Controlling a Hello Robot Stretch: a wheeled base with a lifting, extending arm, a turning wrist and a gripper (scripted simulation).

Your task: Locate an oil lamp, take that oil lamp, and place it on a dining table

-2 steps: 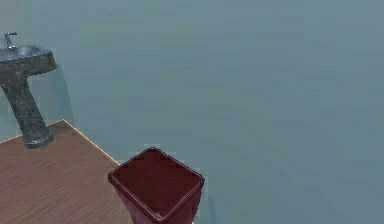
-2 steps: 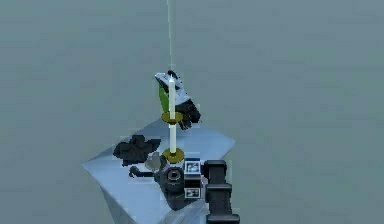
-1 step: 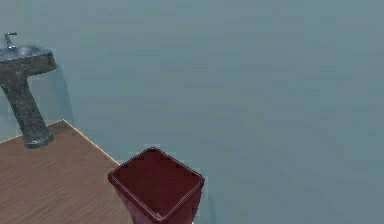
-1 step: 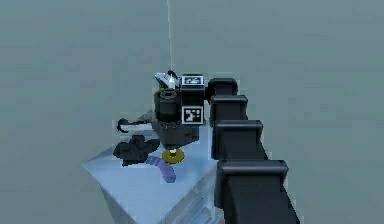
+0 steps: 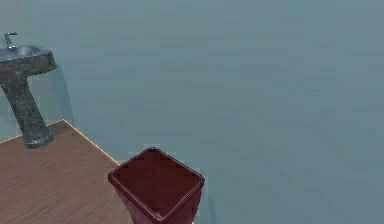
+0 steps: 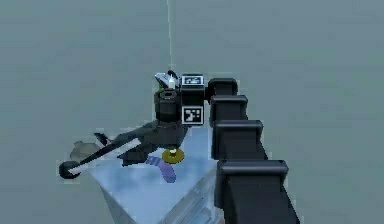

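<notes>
- My fingers (image 6: pixel 92 153) reach toward 9 o'clock in the arm side view, low over the pale tabletop (image 6: pixel 130 195).
- Grip state: cannot tell. Cannot tell whether I hold anything either, since things lie on the tabletop behind me.
- Small gold blob (image 6: pixel 173 155) on the tabletop at 3 o'clock of my tips, just below the dark gripper body. It is too small to call the oil lamp for sure.
- Bluish scrap (image 6: pixel 166 171) just beside the blob, at its 7 o'clock.
- Arm (image 6: pixel 245 170) rises from 5 o'clock; white squares (image 6: pixel 192 113) at its far end.
- Forward view: pedestal sink (image 5: pixel 25 85) at 10 o'clock, dark red bin (image 5: pixel 156 185) at 6 o'clock on the wooden floor (image 5: pixel 50 180), against the teal wall (image 5: pixel 250 80).
</notes>
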